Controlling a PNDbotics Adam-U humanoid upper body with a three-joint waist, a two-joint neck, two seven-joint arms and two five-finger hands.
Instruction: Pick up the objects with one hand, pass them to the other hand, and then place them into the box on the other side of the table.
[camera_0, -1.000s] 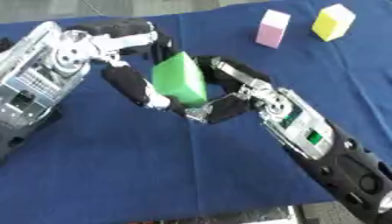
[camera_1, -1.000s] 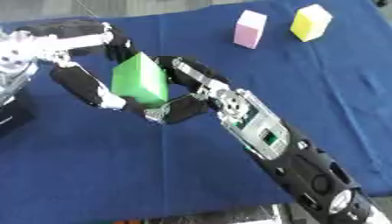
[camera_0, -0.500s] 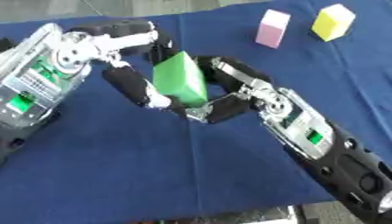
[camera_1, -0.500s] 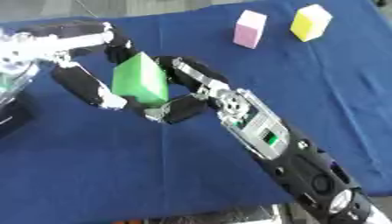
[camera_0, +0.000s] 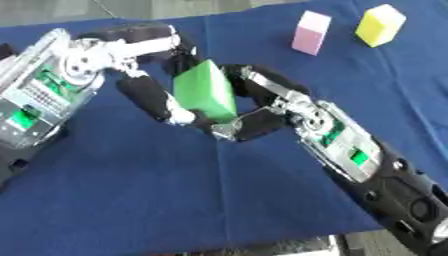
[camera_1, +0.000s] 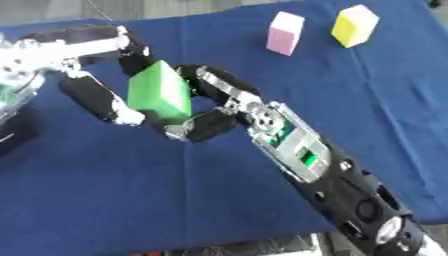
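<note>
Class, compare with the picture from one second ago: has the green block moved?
No. The green block sits at the same spot relative to the pink block, held between the left hand and right hand.

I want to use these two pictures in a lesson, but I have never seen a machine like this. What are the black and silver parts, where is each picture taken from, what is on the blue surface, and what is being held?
The black and silver parts are the two arms of a humanoid robot, steered by a person. Both pictures come from a stereo camera in its head, looking down: one from the left eye, one from the right, at the same moment, so they nearly match.

The left hand comes in from the left side, the right hand from the lower right. Both have fingers curled around a green block, held between them above the blue cloth; it looks like a handover from one hand to the other.

At the far edge stand a pink block and a yellow block, apart from each other and untouched. No box shows in either picture.
</note>
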